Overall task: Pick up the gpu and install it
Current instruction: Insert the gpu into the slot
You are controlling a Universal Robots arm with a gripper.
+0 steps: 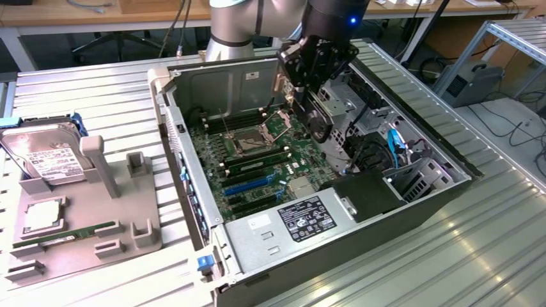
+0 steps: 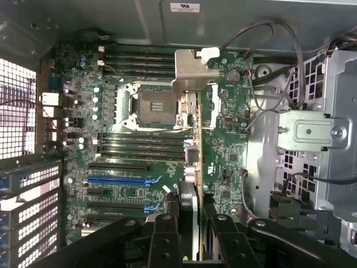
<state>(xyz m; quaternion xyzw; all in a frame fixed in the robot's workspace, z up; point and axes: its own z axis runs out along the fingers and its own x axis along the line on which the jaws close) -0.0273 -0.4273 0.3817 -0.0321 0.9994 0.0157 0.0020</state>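
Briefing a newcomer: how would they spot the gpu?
Start at the open grey metal computer case. Above its green motherboard, the black end effector grips the small green gpu card. Alone among the boards, it carries a round black fan.

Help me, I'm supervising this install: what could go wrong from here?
1. The gpu, clamped in the jaws, hangs by the open CPU socket, not over the blue slot; descending here could hit the socket.
2. Loose cables beside the board might snag the card.
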